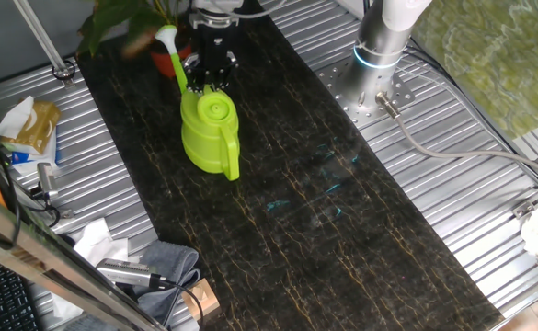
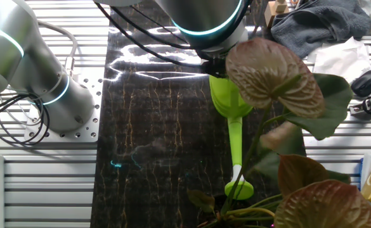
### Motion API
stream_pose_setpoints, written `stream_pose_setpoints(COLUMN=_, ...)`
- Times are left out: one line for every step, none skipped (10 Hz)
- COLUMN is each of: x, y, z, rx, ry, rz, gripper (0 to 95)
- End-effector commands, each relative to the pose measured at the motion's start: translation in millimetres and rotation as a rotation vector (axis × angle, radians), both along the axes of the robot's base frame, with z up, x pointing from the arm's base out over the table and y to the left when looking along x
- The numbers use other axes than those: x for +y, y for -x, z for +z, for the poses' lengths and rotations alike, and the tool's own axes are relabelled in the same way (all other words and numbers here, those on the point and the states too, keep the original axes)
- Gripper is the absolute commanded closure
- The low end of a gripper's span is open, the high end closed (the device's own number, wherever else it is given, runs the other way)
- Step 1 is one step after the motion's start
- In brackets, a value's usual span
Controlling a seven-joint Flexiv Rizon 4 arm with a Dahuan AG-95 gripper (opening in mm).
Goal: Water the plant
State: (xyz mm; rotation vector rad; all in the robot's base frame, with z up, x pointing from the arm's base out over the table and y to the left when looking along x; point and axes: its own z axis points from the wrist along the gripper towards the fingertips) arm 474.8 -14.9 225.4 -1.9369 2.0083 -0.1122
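On the dark mat (image 1: 342, 230), the end effector (image 1: 209, 75) clamps the watering can (image 1: 211, 133) beside the plant (image 2: 280, 82).

Watering can (image 1: 210, 133) stands on the dark mat (image 1: 324, 211), which runs lengthwise down the middle of the slatted table (image 1: 489, 184). Can's spout (image 1: 172, 55) reaches toward the plant (image 1: 126, 23) at the far end of the mat; handle faces the near end. Gripper (image 1: 210, 69) sits directly above the can's top, between can body and plant. Arm base (image 1: 379, 55) is bolted on the table right of the mat. In the other fixed view, plant (image 2: 280, 82) leaves overlap the can (image 2: 226, 101); the spout tip (image 2: 239, 187) ends among the stems. Cloth (image 1: 172, 262) lies off the mat's near left corner.
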Motion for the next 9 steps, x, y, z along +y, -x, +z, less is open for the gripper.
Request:
stream_pose_setpoints(x=0.5, y=1.3, z=4.3, rx=-0.009, ry=-0.010, rz=-0.004, gripper=95.0)
stream_pose_setpoints(x=0.5, y=1.6, z=5.8, rx=-0.012, ry=-0.016, rz=-0.006, gripper=95.0)
stream_pose_setpoints(x=0.1, y=1.8, z=7.1, rx=-0.016, ry=-0.024, rz=-0.007, gripper=95.0)
stream_pose_setpoints(x=-0.7, y=1.9, z=8.4, rx=-0.016, ry=-0.029, rz=-0.008, gripper=95.0)
stream_pose_setpoints(x=-2.2, y=1.7, z=9.7, rx=-0.017, ry=-0.030, rz=-0.007, gripper=95.0)
stream_pose_setpoints(x=-3.0, y=1.7, z=10.4, rx=-0.017, ry=-0.033, rz=-0.006, gripper=95.0)
stream_pose_setpoints(x=-5.4, y=1.7, z=12.0, rx=-0.017, ry=-0.041, rz=-0.001, gripper=95.0)
stream_pose_setpoints(x=-6.9, y=1.5, z=12.7, rx=-0.019, ry=-0.047, rz=0.003, gripper=95.0)
stream_pose_setpoints(x=-8.3, y=1.4, z=13.4, rx=-0.019, ry=-0.051, rz=0.006, gripper=95.0)
